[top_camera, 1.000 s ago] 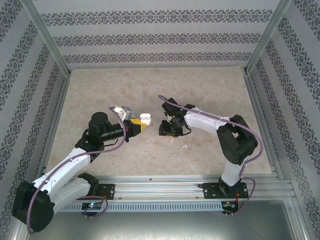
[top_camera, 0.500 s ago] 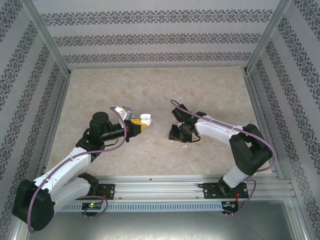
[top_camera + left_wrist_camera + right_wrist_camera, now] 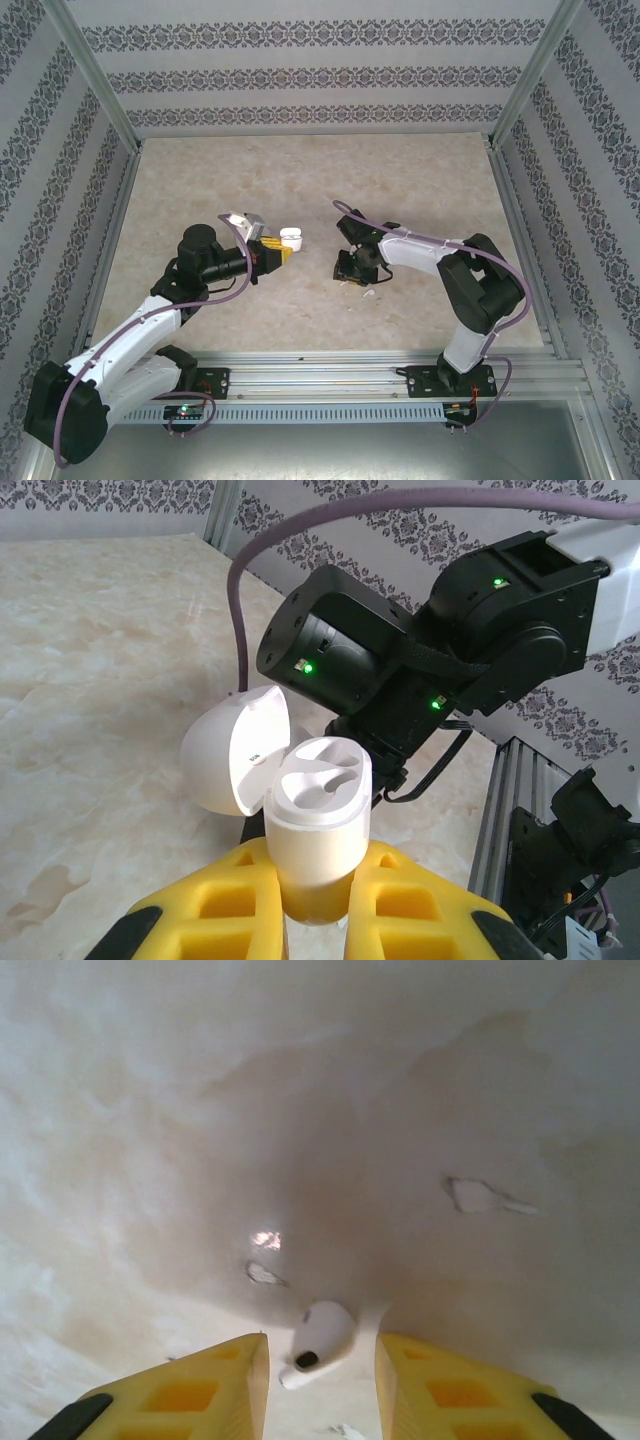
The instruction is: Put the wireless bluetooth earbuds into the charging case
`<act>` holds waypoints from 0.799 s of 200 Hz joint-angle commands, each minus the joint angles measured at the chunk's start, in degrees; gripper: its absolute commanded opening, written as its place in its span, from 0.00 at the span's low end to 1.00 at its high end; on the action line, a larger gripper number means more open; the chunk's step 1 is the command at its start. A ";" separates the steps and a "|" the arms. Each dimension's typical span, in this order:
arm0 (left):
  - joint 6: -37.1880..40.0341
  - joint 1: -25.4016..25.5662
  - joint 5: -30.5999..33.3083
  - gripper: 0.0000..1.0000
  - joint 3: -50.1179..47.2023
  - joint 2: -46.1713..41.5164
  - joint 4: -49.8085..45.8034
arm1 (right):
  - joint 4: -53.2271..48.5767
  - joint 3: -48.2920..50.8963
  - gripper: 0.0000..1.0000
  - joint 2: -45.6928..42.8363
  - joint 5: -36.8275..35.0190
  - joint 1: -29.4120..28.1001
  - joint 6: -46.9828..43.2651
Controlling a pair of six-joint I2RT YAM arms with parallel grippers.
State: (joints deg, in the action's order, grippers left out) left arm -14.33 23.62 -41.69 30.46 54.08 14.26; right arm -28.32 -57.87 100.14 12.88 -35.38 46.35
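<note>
- From above, the left claw [image 3: 283, 250] is seen raised over the table [image 3: 200, 180], pinching the white charging case [image 3: 291, 238]. The right claw [image 3: 347, 270] is pointed down at the table, well apart from the case.
- At the left wrist, the charging case [image 3: 315, 830] is held upright, clamped between the yellow fingers [image 3: 215, 905] of the left claw [image 3: 318, 910]. Its lid [image 3: 235, 755] is swung open to the left, and two empty sockets [image 3: 322, 778] are shown in its top. The black wrist of the right arm [image 3: 400, 670] is seen behind it.
- At the right wrist, one earbud [image 3: 322, 1328] is seen lying on the table [image 3: 300, 1110] between the fingers [image 3: 200, 1395] of the right claw [image 3: 320, 1348], which are spread. A gap is left on each side of the earbud.
</note>
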 commanded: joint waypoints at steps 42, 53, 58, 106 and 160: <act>0.90 0.20 -0.01 0.00 -0.17 -0.02 0.06 | -3.69 -4.77 0.24 3.34 -2.00 -0.21 -4.70; 0.88 0.20 -0.05 0.00 -0.14 0.05 0.05 | -4.47 -5.47 0.23 3.82 -2.42 -0.54 -5.42; 0.95 0.23 -0.01 0.00 -0.12 0.05 0.06 | -4.82 -5.66 0.23 4.06 -2.58 -0.68 -5.62; 0.96 0.22 0.03 0.00 -0.11 -0.01 -0.29 | -7.92 -7.81 0.23 6.09 -3.78 -2.29 -7.30; 1.05 0.18 0.22 0.00 -0.47 -0.30 -0.51 | -10.78 -9.96 0.20 6.28 -6.16 -3.29 -9.34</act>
State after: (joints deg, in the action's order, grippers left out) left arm -14.31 23.62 -41.69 30.46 54.15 14.02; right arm -35.44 -66.00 105.95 9.41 -37.80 38.92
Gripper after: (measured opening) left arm 0.143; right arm 0.204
